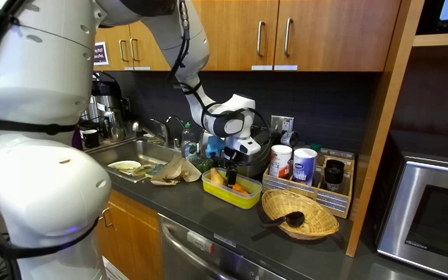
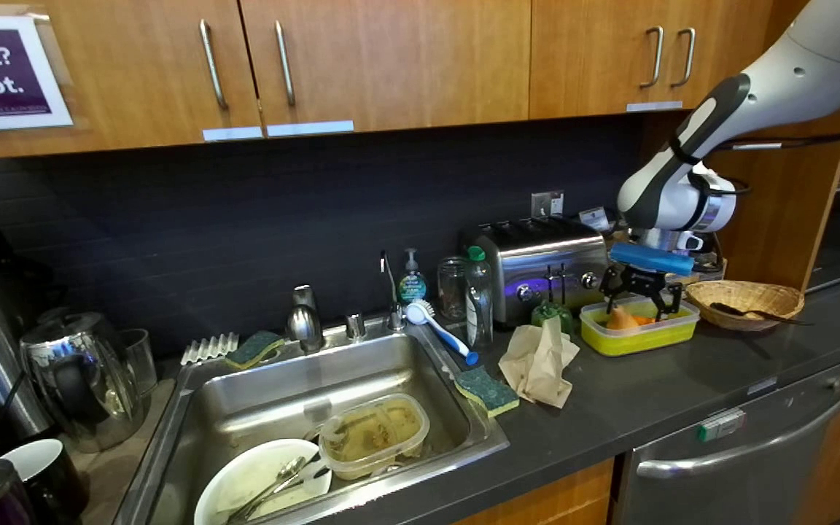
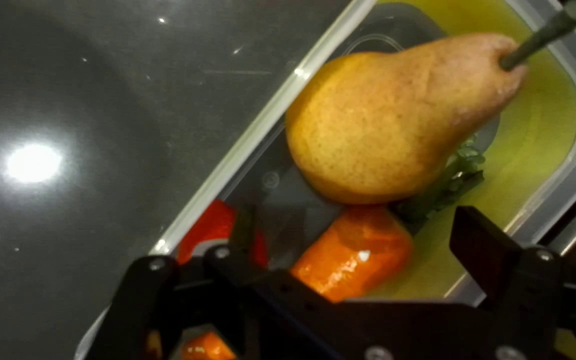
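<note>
We see the orange chunk (image 3: 350, 260) in the yellow tub (image 2: 639, 341), right of the pear (image 3: 393, 120); our pincer (image 3: 354, 217) is released, fingers (image 3: 483, 242) apart over it. We should centre it between them, avoiding the tub's walls. A basket (image 1: 282, 203) sits farther right on the worktop (image 1: 193, 202).

1. In an exterior view, we are looking past the arm (image 1: 45, 85).
2. In an exterior view, we are facing the sink (image 2: 267, 405).
3. From the wrist, we are closely overlooking the container (image 3: 543, 135) shared by all.
</note>
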